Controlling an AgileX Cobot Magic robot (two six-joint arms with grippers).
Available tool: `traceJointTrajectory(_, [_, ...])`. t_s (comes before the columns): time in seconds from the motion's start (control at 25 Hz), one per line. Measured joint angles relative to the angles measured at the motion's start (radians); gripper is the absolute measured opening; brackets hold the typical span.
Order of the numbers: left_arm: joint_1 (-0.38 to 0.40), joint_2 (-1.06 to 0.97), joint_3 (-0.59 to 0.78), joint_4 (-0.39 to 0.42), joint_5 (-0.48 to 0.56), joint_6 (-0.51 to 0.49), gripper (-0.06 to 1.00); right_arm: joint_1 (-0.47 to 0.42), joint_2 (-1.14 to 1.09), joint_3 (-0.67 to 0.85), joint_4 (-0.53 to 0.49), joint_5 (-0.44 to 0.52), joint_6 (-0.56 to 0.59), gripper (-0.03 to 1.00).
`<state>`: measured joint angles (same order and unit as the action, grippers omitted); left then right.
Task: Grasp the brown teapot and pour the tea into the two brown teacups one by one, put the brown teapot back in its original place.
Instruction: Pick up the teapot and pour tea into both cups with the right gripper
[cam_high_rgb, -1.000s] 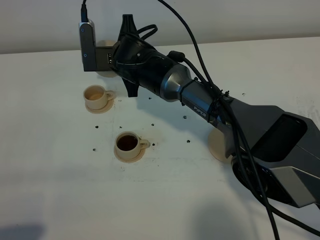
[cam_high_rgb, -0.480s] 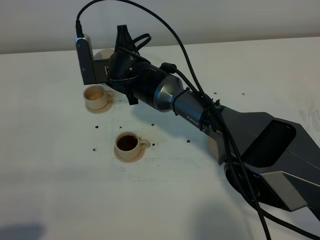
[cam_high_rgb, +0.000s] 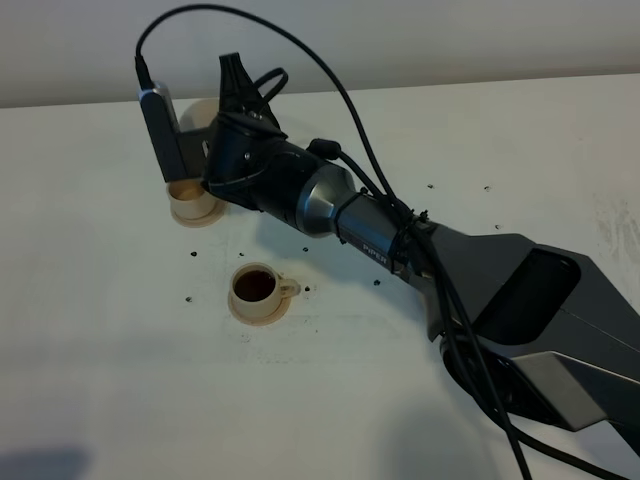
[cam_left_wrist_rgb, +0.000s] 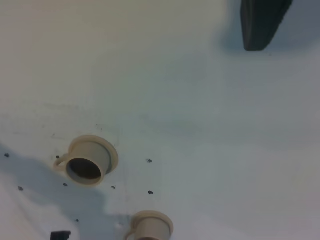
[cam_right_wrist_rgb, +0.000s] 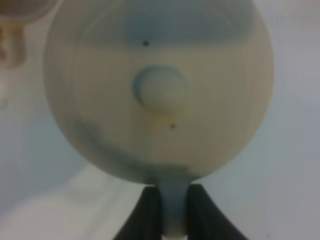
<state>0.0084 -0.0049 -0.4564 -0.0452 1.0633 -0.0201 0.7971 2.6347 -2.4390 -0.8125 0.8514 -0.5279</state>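
Since the earlier frame, the right arm (cam_high_rgb: 330, 200) has swung further left and rolled at the wrist. Its wrist camera housing (cam_high_rgb: 160, 130) now overlaps the far teacup (cam_high_rgb: 190, 205), whose handle is hidden in the high view. The brown teapot (cam_high_rgb: 200, 112) shows there only as a pale patch behind the wrist, above that cup.

In the right wrist view, the right gripper (cam_right_wrist_rgb: 175, 200) has its fingers (cam_right_wrist_rgb: 150, 210) clamped on the teapot's loop handle. The lid knob (cam_right_wrist_rgb: 161, 90) faces the camera, and part of a cup shows at the frame corner.

The near teacup (cam_high_rgb: 255, 287) holds dark liquid on its saucer, so I judge the first pour done. The teapot is now being lined up over the second cup. The return of the teapot is not yet done, and I cannot see its wide saucer here.

The left wrist view looks down on both cups from well apart. It shows only a dark piece (cam_left_wrist_rgb: 262, 22) at the frame edge, so I cannot tell how the left fingers stand.

Readable writing: the forearm lettering (cam_high_rgb: 372, 247) reads "PIPER". No other labels are legible.
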Motion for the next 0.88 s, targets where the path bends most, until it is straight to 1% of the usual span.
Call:
traceJointTrajectory(0.28, [0.000, 0.000, 0.000, 0.000, 0.000, 0.000, 0.55, 0.001, 0.010, 0.000, -0.052, 0.015, -0.001, 0.11])
traceJointTrajectory(0.6, [0.000, 0.000, 0.000, 0.000, 0.000, 0.000, 0.55, 0.007, 0.010, 0.000, -0.086, 0.026, -0.066, 0.11])
traceJointTrajectory(0.88, [0.000, 0.000, 0.000, 0.000, 0.000, 0.000, 0.55, 0.014, 0.010, 0.000, -0.114, 0.031, -0.100, 0.11])
